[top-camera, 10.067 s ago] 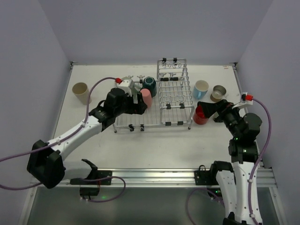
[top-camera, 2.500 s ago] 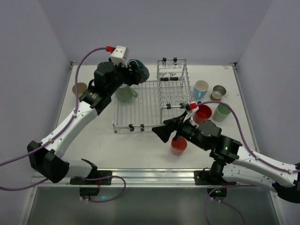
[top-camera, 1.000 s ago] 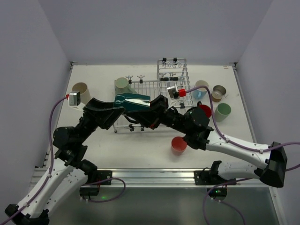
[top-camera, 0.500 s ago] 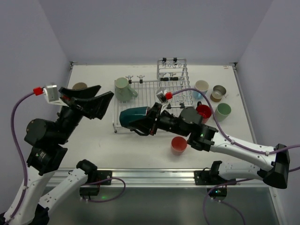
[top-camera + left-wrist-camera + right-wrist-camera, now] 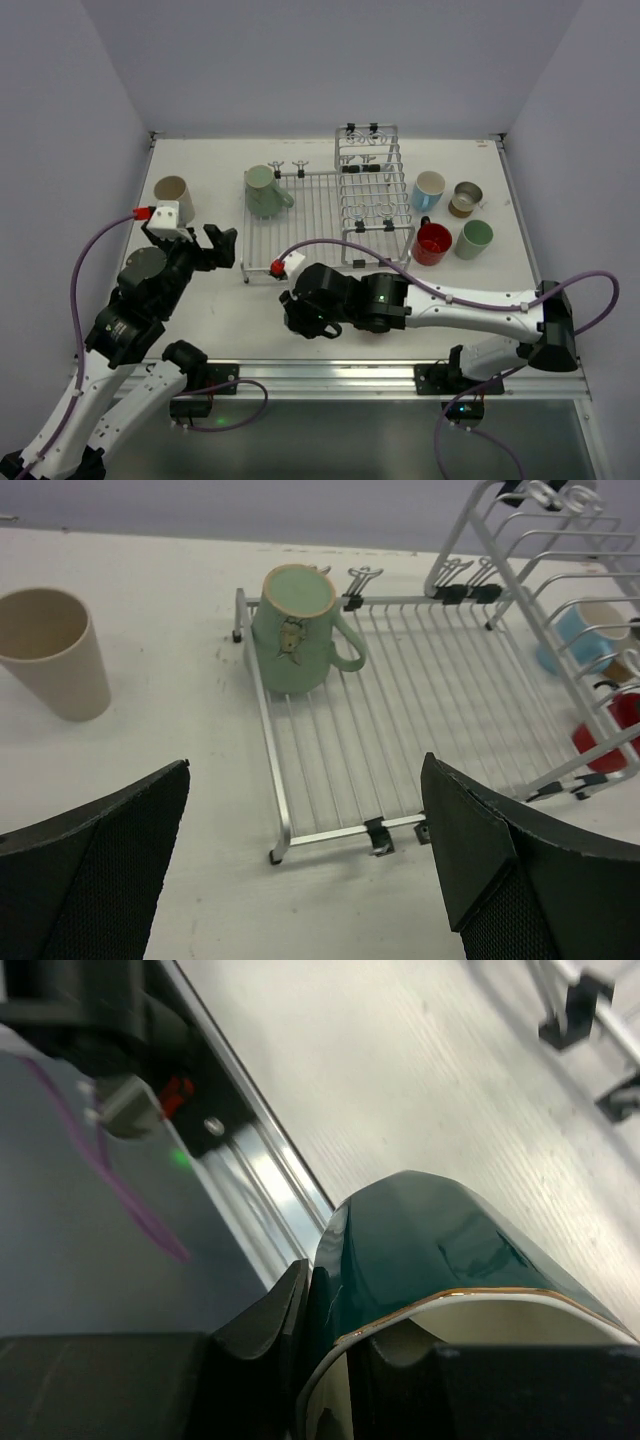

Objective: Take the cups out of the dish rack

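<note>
I have the right gripper (image 5: 330, 1345) low before the dish rack (image 5: 400, 710), pinching the teal cup (image 5: 420, 1230) by its rim. Left gripper (image 5: 305, 780) gapes wide, empty; green mug (image 5: 298, 630) stands racked.

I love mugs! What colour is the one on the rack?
Sage green mug; clearest in left wrist view.
</note>
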